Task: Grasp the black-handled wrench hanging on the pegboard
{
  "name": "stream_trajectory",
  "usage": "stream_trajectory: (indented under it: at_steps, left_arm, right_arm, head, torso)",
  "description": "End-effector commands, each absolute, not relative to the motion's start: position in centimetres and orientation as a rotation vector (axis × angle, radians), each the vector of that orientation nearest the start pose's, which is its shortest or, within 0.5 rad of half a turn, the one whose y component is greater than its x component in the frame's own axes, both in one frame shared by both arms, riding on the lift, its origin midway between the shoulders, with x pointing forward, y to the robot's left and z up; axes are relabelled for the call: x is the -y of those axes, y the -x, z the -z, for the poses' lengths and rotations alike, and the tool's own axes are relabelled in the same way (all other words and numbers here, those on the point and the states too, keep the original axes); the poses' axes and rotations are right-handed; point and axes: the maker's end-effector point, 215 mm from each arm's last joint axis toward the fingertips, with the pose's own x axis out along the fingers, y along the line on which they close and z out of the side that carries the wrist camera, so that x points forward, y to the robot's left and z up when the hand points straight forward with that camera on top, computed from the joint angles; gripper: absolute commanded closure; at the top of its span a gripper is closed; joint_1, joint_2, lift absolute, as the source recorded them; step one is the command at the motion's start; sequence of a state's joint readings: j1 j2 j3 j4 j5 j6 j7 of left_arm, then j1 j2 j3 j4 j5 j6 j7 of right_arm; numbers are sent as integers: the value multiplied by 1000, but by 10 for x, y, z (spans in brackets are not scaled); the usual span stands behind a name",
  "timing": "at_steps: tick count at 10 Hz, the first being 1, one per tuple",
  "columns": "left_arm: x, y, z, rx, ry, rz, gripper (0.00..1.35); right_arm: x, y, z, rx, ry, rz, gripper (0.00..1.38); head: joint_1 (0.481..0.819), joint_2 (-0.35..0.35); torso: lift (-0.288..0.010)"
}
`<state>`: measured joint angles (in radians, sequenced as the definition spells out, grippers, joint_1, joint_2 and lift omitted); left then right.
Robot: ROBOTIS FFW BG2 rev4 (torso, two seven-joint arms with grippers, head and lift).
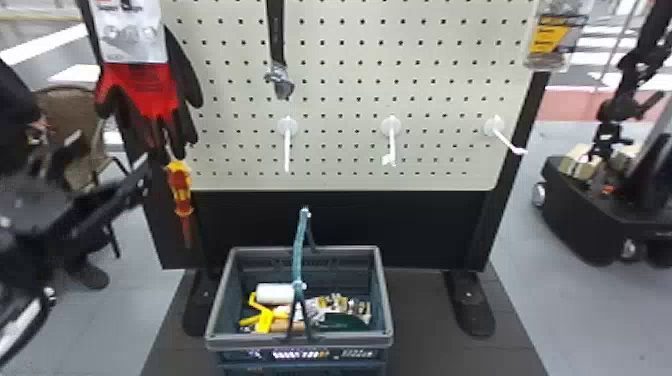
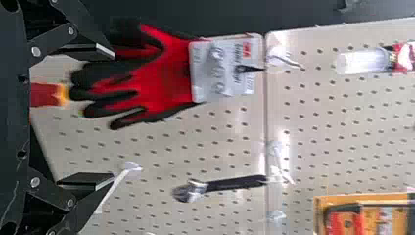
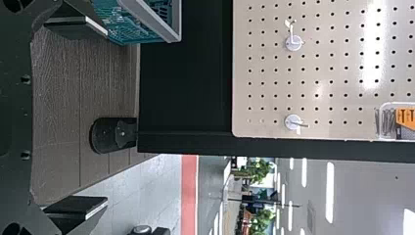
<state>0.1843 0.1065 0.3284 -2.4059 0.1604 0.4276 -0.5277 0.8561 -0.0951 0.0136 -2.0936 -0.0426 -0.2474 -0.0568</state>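
Left gripper (image 2: 98, 115): fingers spread wide, nothing between them. It faces the pegboard (image 2: 195, 147) from a distance and touches nothing.

Straight ahead of it, in line with the gap between the fingers, hangs a red and black glove (image 2: 142, 83) on its card. The wrench (image 2: 220, 186) is not in that line. It hangs farther along the board, to the gripper's right and well apart from the fingertips. A bare white hook (image 2: 117, 178) sits between the wrench and the nearer finger.

In the head view the wrench (image 1: 276, 50) hangs flat on the board with the black handle up and the metal head down. Its top runs out of view, so the peg that carries it cannot be seen there.

Right gripper (image 3: 78, 117): fingers also spread, holding nothing. It is parked low, facing the dark panel under the board, with a basket (image 3: 142, 19) off to its side.

Handling, as a judgement: the wrench is steel, stiff, and fairly heavy for its size. It likely swings freely on its peg, so a nudge could set it rocking. The bare metal head looks slick, while the coated handle should give better grip. Best hold is mid-handle, below the peg and above the head, with one finger on each long edge. It lies close to the board, so there is little room behind it. The fingers should close squarely, then lift it up and off. The gripper must first shift right, past the glove.
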Motion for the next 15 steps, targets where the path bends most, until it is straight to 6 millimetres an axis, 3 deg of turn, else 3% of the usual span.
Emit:
stream_trajectory:
  at_steps: [1,3,6,8,9,12,14,15]
  left_arm:
    - [-247,-495,71,265,-121,384,389]
    - [-227,-518,45,272,-110,455,387]
    - [-202,-560,42,245,-21,557,384]
    - [-177,-592,51,189,64,659,384]
    - [-163,-601,44,172,58,701,389]
    - [-119,-604,11,147,-7,818,389]
    - [-81,-596,11,107,75,959,389]
    - [-71,-598,7,86,57,995,389]
  right_arm:
    - [235,-330,372,-80,20,-12,99]
    - [234,-334,365,-69,27,-15,99]
    - [234,-336,360,-58,29,-19,99]
    - [234,-336,355,-53,28,-21,99]
    - [234,-335,353,-52,28,-21,99]
    - [237,-337,347,-46,39,-19,99]
    - [237,-336,350,-53,37,-17,99]
    - [238,-336,352,-58,36,-16,99]
  head:
    - [549,0]
    - [549,0]
    - [549,0]
    - [549,0]
    - [549,0]
    - [549,0]
    - [549,0]
    - [549,0]
  torso:
    - [-100]
    - [-100]
    - [-100]
    - [-100]
    - [-100]
    - [-100]
    - [-100]
    - [-100]
